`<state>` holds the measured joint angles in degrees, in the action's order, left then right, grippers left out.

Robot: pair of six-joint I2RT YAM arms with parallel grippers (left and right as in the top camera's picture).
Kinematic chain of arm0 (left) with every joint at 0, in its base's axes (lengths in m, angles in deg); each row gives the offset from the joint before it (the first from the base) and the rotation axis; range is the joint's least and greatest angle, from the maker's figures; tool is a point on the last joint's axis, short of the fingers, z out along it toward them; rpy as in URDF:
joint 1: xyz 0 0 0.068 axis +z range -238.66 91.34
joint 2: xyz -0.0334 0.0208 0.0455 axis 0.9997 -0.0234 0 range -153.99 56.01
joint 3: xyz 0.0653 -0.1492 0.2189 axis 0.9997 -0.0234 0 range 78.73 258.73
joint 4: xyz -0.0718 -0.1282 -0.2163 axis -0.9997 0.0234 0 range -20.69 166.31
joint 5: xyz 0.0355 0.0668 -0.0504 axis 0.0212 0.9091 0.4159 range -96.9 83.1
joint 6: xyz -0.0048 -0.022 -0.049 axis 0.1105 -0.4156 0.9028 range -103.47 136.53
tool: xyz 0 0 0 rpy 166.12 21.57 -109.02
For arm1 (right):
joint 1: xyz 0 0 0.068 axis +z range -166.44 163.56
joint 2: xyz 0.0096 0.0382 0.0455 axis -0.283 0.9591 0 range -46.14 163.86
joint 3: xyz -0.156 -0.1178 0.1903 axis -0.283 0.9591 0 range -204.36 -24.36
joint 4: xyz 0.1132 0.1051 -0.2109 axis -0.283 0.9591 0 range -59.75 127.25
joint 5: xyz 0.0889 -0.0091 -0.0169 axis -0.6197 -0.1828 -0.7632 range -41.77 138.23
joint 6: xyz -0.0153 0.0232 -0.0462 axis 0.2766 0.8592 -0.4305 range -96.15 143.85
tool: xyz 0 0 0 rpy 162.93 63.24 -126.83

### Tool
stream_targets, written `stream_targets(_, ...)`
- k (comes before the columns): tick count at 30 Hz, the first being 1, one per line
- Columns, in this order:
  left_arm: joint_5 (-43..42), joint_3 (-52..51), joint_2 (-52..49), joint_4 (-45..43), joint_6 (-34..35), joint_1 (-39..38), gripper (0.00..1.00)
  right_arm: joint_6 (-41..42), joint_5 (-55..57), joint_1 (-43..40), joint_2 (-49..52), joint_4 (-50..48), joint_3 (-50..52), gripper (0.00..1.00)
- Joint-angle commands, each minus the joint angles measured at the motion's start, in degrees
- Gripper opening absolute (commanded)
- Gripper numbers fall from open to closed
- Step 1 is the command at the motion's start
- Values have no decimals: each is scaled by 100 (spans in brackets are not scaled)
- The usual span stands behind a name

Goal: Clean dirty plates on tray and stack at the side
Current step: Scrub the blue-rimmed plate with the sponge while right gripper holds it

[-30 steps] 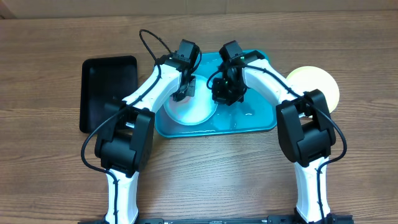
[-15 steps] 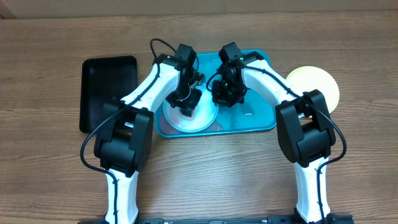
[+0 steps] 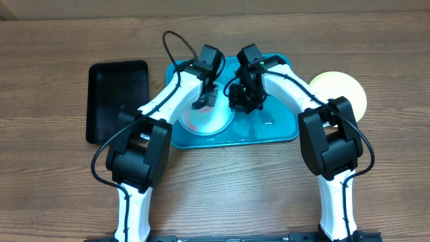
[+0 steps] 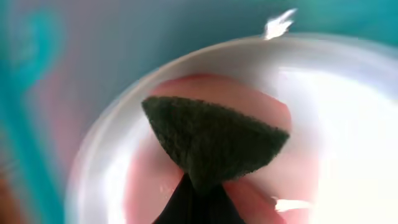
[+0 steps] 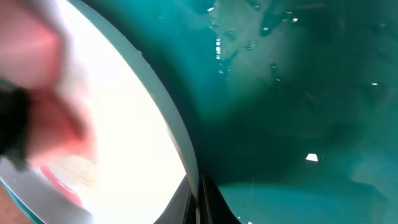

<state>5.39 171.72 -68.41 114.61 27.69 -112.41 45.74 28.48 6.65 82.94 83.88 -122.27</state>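
Observation:
A pale whitish plate [image 3: 209, 122] with a red smear lies on the left part of the turquoise tray [image 3: 277, 129]. My left gripper [image 3: 203, 101] is shut on a dark green scouring pad [image 4: 214, 140] and presses it on the smeared plate [image 4: 339, 124]. My right gripper [image 3: 239, 104] is shut on that plate's right rim [image 5: 124, 112], with the wet tray floor [image 5: 298, 93] beside it. A yellow-green plate [image 3: 344, 87] lies on the table to the right of the tray, partly behind my right arm. No third plate shows.
A black rectangular tray [image 3: 114, 101] lies on the table left of the turquoise tray. Water drops lie on the turquoise tray's right half. Both arms cross above the tray's back half.
My left gripper has swept the pad across the plate, down and slightly right, then back up to the right. The right gripper has stayed on the rim.

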Motion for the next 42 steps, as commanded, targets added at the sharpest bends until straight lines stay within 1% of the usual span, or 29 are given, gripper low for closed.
stream_targets(1, 1486, -52, -92, 461, 787, 46, 4, 48, -9, -17, -4, -44, 20, 4)
stream_targets(3, 1316, -52, -92, 769, 807, 46, 4, 50, -9, -17, -4, -61, 20, 4)
stream_targets(5, 721, -52, -92, 1034, 562, 48, 4, 68, -9, -17, -4, -57, 20, 4)
stream_targets(6, 151, -52, -92, 1108, 179, 48, 4, 68, -11, -17, -4, -55, 20, 4)
stream_targets(8, -1386, -52, -92, 1182, -951, 50, 4, 68, -13, -17, -4, -55, 20, 4)
stream_targets(9, -2295, -50, -92, 1241, -1576, 50, 4, 66, -31, -17, -4, -52, 20, 4)
stream_targets(10, -2977, -50, -92, 1294, -2000, 50, 4, 66, -57, -17, -4, -46, 20, 4)
stream_targets(11, -3630, -48, -92, 1333, -2371, 50, 4, 66, -94, -17, -4, -42, 20, 4)
stream_targets(12, -4083, -46, -92, 1327, -2570, 52, 4, 66, -96, -17, -4, -37, 20, 4)
stream_targets(13, -4321, -46, -92, 1276, -2638, 52, 5, 66, -94, -17, -4, -35, 20, 4)
stream_targets(15, -4450, -46, -92, 1032, -2590, 52, 4, 66, -96, -17, -4, -35, 20, 4)
stream_targets(17, -4343, -44, -92, 691, -2288, 59, 4, 66, -94, -17, -4, -35, 20, 4)
stream_targets(18, -4116, -42, -92, 474, -1985, 68, 4, 66, -94, -17, -4, -35, 20, 4)
stream_targets(19, -3810, -33, -92, 299, -1652, 81, 4, 66, -94, -17, -4, -35, 20, 4)
stream_targets(21, -2824, 28, -92, 9, -822, 131, 4, 66, -94, -17, -4, -35, 20, 4)
stream_targets(23, -1764, 131, -92, -52, -98, 186, 4, 66, -92, -17, -4, -35, 20, 4)
stream_targets(25, -826, 225, -92, 22, 417, 240, 5, 66, -92, -17, -4, -37, 20, 4)
stream_targets(27, -275, 282, -92, 146, 581, 278, 4, 66, -92, -17, -4, -37, 20, 4)
stream_targets(29, -122, 284, -92, 308, 577, 291, 4, 66, -92, -24, -4, -37, 20, 4)
stream_targets(33, -203, 282, -92, 791, 555, 269, 4, 66, -92, -24, -4, -44, 20, 4)
stream_targets(35, -494, 282, -92, 1023, 455, 234, 4, 66, -92, -22, -4, -57, 20, 4)
stream_targets(36, -817, 282, -92, 1134, 308, 227, 4, 66, -92, -22, -4, -59, 20, 4)
stream_targets(38, -1801, 282, -92, 1285, -212, 229, 4, 66, -92, -22, -4, -61, 20, 4)
stream_targets(41, -3709, 282, -92, 1366, -1296, 229, 4, 66, -94, -24, -4, -59, 20, 4)
stream_targets(42, -4129, 284, -92, 1344, -1534, 229, 4, 66, -94, -22, -4, -59, 20, 4)
